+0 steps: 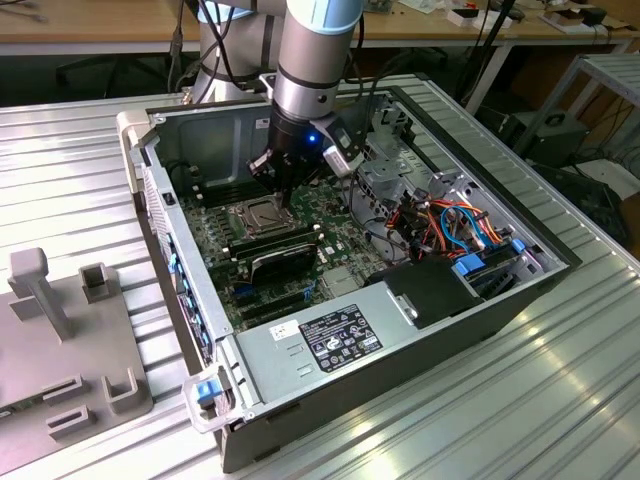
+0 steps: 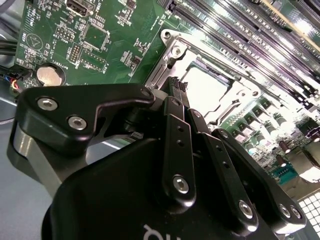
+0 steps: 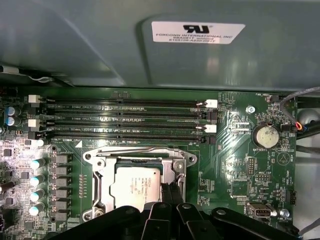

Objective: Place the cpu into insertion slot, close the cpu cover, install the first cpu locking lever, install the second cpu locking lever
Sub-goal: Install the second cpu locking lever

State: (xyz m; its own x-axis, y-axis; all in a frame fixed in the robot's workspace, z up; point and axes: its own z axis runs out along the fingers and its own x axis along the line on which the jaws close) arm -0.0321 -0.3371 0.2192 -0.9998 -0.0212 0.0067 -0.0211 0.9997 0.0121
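Open grey steel computer case (image 1: 480,300), lying on a ribbed aluminium table (image 1: 560,400); green motherboard (image 1: 225,240) on its floor.

Item 1. Small flat square cpu with dull silver-grey metal top (image 3: 134,186): seated in the metal-rimmed square insertion slot (image 3: 95,185). In the exterior view this socket sits at about 10 o'clock from the case centre.

Item 2. Thin grey metal cpu cover frame with large central window (image 3: 135,156): lying down flat over the chip, the silver top showing through the window. In the second wrist view the same frame (image 2: 172,52) catches bright glare.

Item 3. Black two-finger gripper (image 3: 170,192) on the silver and pale blue robot arm (image 1: 315,60): fingers drawn together, nothing visibly between them, tips at the socket's edge just beside the chip. Whether they touch the frame cannot be told. In the exterior view the gripper (image 1: 283,197) stands directly over the socket, at 12 o'clock from the black-finned card (image 1: 285,258).

Item 4. Four long narrow black memory slots (image 3: 125,122): in a row just beside the socket, white clips at their ends.

Item 5. Round silver coin battery (image 3: 264,135): on the board, well apart from the socket.

Item 6. Grey moulded fixture tray with upright posts (image 1: 60,350): on the table at 9 o'clock from the case.

Item 7. Bundle of orange and blue cables (image 1: 465,225): inside the case, at 3 o'clock from the socket.
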